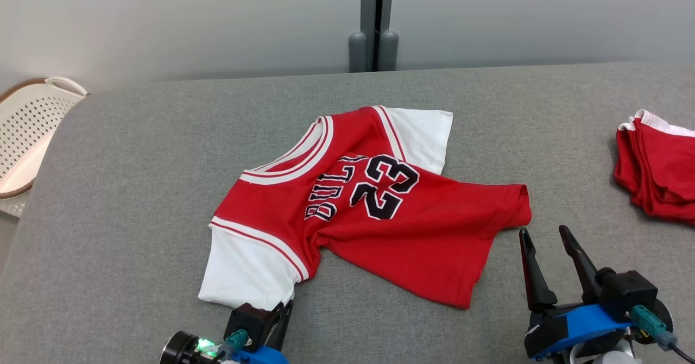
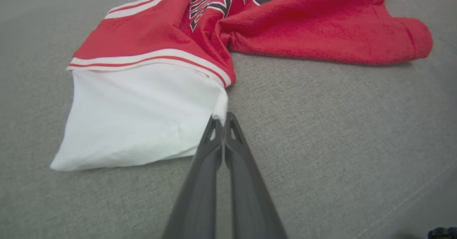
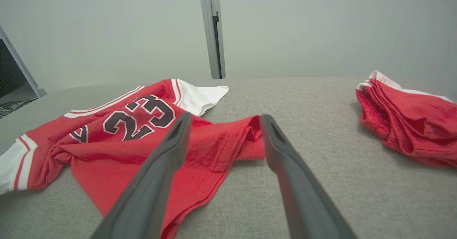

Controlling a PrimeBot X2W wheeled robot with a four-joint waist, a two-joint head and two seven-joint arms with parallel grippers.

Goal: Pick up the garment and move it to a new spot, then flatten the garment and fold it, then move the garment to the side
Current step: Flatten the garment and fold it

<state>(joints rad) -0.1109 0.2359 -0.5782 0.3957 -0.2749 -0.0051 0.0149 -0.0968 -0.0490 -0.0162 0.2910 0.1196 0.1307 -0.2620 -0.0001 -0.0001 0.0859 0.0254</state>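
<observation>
Rumpled red and white cloth basketball jersey (image 1: 380,212) is lying face up near the middle of the grey cloth-covered desk (image 1: 136,201), with its black number showing, its body creasing beside the near white sleeve (image 2: 142,114) and its hem corner (image 1: 518,204) bunching up on the robot's right. The left gripper (image 2: 222,119) is pinching the edge of that sleeve, its jaws pressing tight together on the white cloth. The right gripper (image 1: 544,232) is pointing at the bunched hem corner from just beside it, its jaws standing wide apart and gripping nothing. A folded pile of red garments (image 1: 657,168) is sitting well apart at the desk's right edge.

Judging by this, the flattening step is under way: one corner is being held and the other is not yet taken. The next move is calling for the left jaws to open and let go of the sleeve, with the right jaws staying open beside the hem corner. Both arms would then be drawing apart gently, so that the twist opens without the sleeve slipping free.
</observation>
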